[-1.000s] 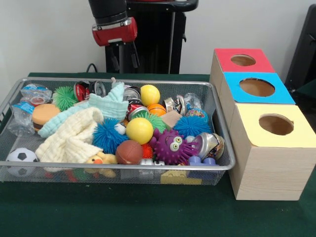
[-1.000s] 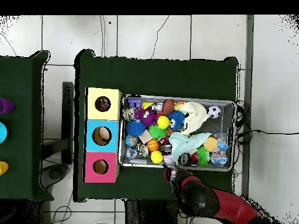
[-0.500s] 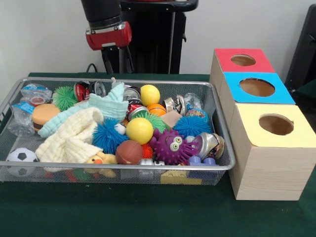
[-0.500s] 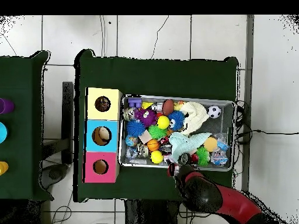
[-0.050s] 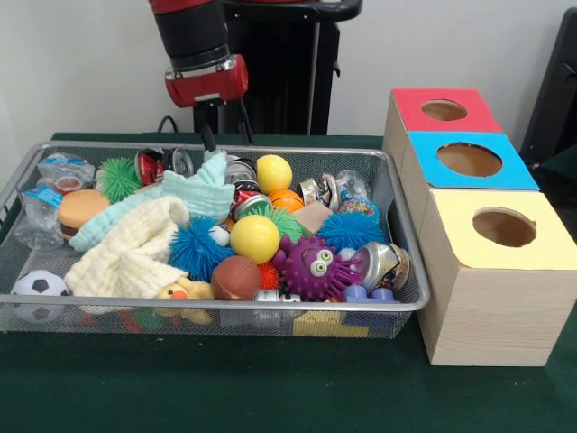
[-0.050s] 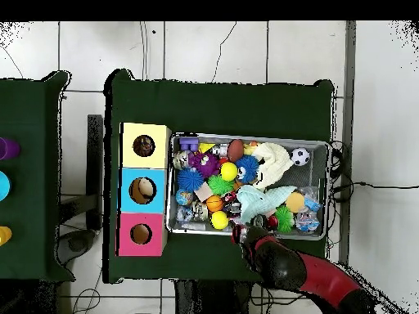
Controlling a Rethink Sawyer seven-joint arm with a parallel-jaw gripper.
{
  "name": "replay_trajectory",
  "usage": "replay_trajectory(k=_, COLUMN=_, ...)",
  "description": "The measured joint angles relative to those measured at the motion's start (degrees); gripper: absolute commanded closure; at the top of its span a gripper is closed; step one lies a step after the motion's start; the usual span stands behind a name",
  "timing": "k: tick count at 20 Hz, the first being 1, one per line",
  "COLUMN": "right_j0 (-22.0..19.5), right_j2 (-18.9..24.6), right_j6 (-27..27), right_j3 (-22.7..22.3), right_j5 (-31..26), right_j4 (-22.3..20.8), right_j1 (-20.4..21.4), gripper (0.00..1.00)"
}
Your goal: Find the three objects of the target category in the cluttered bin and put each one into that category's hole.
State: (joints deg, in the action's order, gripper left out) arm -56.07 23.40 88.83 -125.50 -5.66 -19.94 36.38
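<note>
The gripper (image 5: 225,135), its two thin fingers spread and empty, hangs over the far rim of the wire bin (image 5: 407,271). The bin brims with toys: a glossy yellow ball (image 5: 255,237) at centre, a purple spiky googly-eyed ball (image 5: 315,267) just beside it.

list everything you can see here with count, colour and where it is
wire bin: 1, silver, on the green table
boxes with holes: 3, red, blue, yellow tops, beside the bin
smooth balls: 2, yellow, mid bin
spiky balls: several, blue, green, orange, purple with eyes
soccer ball: 1, black and white, bin corner
cloths: 2, cream and mint
cans: several, crushed, far side
gripper: 1, black fingers open, over the bin's far edge
</note>
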Motion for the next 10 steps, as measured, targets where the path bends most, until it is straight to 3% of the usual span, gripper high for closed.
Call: replay_trajectory(k=10, right_j0=-0.7, right_j2=0.0, right_j6=0.0, right_j3=2.0, right_j5=0.0, right_j4=0.0, right_j1=-3.7, gripper=0.00)
